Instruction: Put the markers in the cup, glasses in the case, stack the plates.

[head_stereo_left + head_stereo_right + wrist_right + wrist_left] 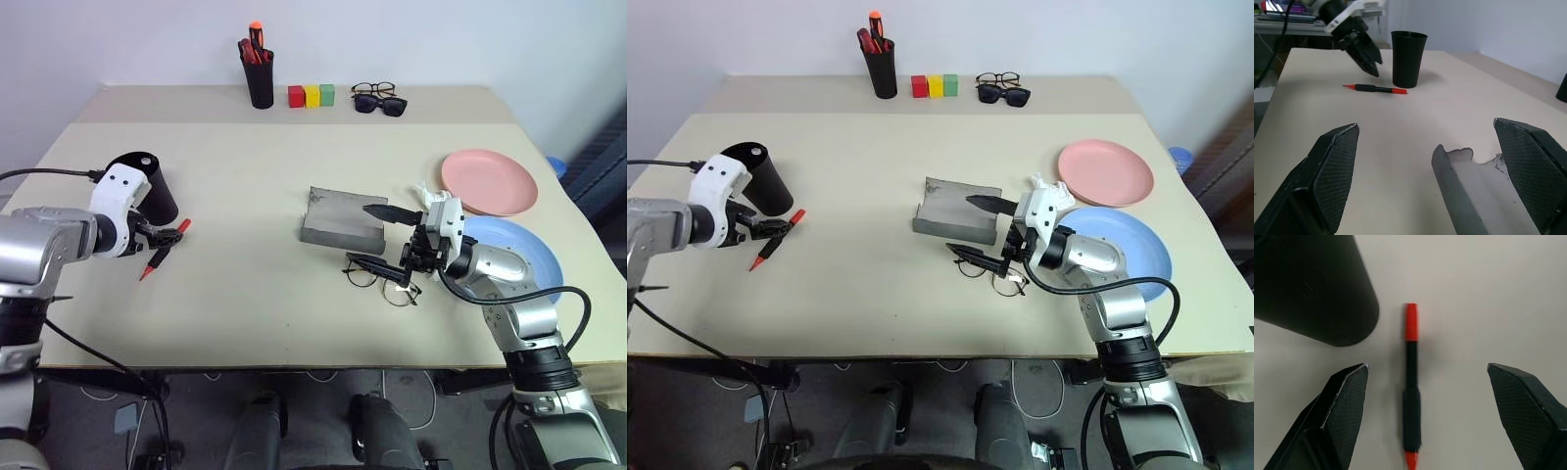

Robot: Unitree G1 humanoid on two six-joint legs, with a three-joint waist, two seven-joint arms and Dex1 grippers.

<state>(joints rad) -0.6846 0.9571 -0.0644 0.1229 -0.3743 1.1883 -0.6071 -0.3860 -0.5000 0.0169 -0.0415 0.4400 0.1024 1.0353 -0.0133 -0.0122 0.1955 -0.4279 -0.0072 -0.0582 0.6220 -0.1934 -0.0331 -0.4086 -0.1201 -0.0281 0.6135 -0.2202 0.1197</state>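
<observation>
Marker (1411,387) lies on counter (255,294) between open left tool (1440,401) fingers, beside cup (157,188); off-centre closing could roll it. Right tool (392,240) open above glasses (384,279).

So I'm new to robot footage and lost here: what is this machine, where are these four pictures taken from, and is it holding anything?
It is a two-armed humanoid robot. Two pictures look down from its head; the other two look along each wrist.

On the beige table lie a red-capped dark marker beside a black plastic cup, an open grey felt case, wire-framed glasses, and pink and light blue plates.

The left gripper is open around the marker; the right gripper is open. Neither holds anything.
</observation>
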